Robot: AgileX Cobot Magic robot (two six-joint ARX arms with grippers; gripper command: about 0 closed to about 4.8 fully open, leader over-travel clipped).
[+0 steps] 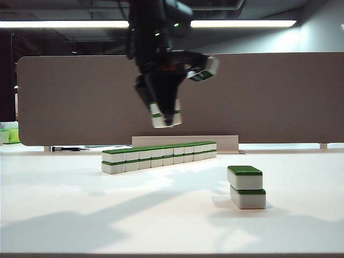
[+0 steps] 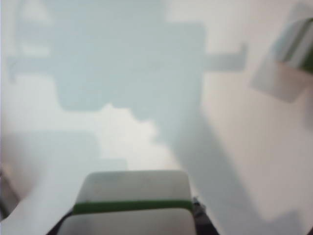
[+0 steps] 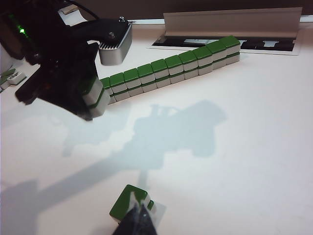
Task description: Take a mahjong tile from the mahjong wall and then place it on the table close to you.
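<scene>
The mahjong wall point(image 1: 161, 153) is a long two-tier row of white tiles with green tops on the white table point(image 1: 161, 220); the right wrist view shows the wall point(image 3: 171, 68) too. My left gripper point(image 1: 165, 114) hangs in the air above the wall's middle, shut on two stacked white tiles with green backs point(image 1: 161, 118). In the left wrist view those tiles fill the space between the jaws of the left gripper point(image 2: 132, 215). The right wrist view shows the left gripper point(image 3: 93, 98) lifted clear of the wall. My right gripper point(image 3: 139, 218) is shut, its dark tips together and holding nothing.
A short stack of two tiles point(image 1: 246, 187) stands at the right front, just beyond the right gripper's tips point(image 3: 128, 203). A brown-grey partition board point(image 1: 269, 97) closes the back. A pale metal rail point(image 3: 230, 22) lies behind the wall.
</scene>
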